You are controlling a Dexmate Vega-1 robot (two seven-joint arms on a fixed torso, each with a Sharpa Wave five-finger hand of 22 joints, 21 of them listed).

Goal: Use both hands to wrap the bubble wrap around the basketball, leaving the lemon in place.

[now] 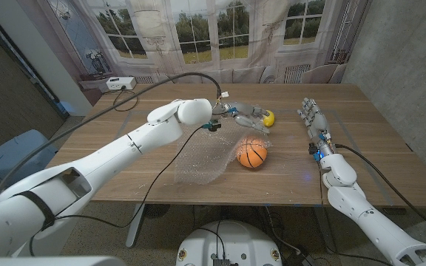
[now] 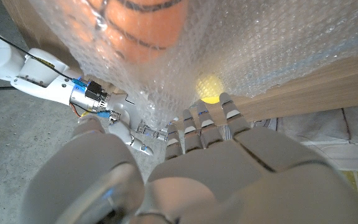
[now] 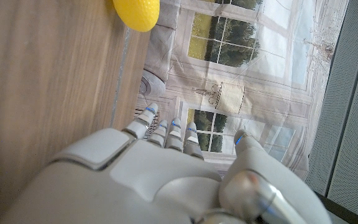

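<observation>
The orange basketball (image 1: pixel 252 154) sits mid-table, partly covered by a clear bubble wrap sheet (image 1: pixel 202 164) that spreads out to its left. Just behind the ball, my left hand (image 1: pixel 230 115) is letting go of the wrap's far edge, still lifted off the table, beside the yellow lemon (image 1: pixel 269 118). In the left wrist view the raised bubble wrap (image 2: pixel 260 43) hangs in front of my left hand (image 2: pixel 204 134), with the basketball (image 2: pixel 143 25) and the lemon (image 2: pixel 208 88) glowing through it. My right hand (image 1: pixel 313 118) stands apart at the right, fingers straight and holding nothing. From the right wrist, the lemon (image 3: pixel 137 11) lies beyond my right hand (image 3: pixel 160 162).
A white box-shaped device (image 1: pixel 117 83) sits at the table's far left corner. A blue chair (image 1: pixel 13 157) stands off the left side. Bare wood (image 1: pixel 376 129) lies right of my right hand, and curtained windows (image 1: pixel 198 29) are behind the table.
</observation>
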